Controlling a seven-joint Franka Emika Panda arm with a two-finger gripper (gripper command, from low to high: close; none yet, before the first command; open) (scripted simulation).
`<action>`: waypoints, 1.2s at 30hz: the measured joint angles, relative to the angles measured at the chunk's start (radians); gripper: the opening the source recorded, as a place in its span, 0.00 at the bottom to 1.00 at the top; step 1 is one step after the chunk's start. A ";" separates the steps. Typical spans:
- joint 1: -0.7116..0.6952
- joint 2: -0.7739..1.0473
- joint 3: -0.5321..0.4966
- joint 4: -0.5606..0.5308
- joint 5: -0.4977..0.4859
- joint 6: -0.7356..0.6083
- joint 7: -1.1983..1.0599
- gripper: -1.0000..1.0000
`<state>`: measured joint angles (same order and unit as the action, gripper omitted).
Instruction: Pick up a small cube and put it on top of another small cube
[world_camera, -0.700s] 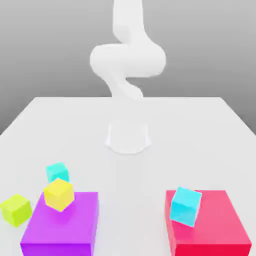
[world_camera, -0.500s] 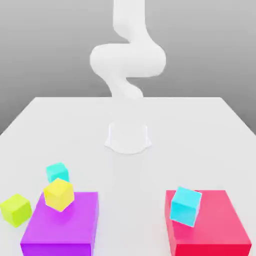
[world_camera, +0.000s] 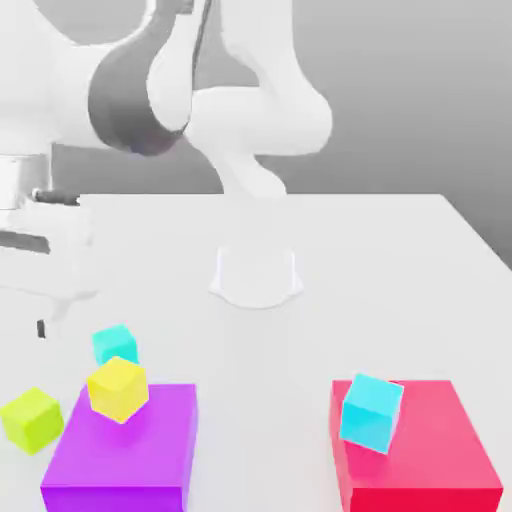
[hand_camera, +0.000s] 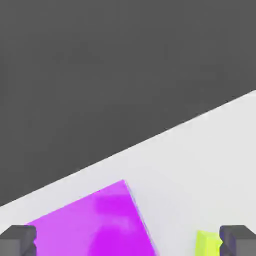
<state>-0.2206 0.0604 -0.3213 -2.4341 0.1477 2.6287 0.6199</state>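
Observation:
The small cube, lime yellow-green, rests on the white table at the exterior view's left, just beside the purple block. My gripper hangs above the table at that same left edge, higher than the cube and farther back. In the hand view, the gripper is open, its two dark fingertips standing wide apart. Between them I see the purple block, with the small cube close to one fingertip. Nothing is held.
A golden-yellow cube sits tilted on the purple block's back corner. One cyan cube lies on the table behind it, and another cyan cube leans on the red block. The arm's base stands mid-table.
The arm's forearm and hand have swung into the exterior view at its left, where only the base and upper links showed before. The cubes and blocks have not moved.

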 joint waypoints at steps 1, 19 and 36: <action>-0.015 0.037 -0.003 -0.006 0.011 0.013 -0.011 0.50; -0.147 0.317 0.062 -0.004 0.127 0.163 -0.110 0.00; -0.146 -0.135 -0.060 -0.311 -0.163 0.040 0.577 0.00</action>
<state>-0.3663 -0.0748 -0.3816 -2.7451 -0.0151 2.6684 1.1967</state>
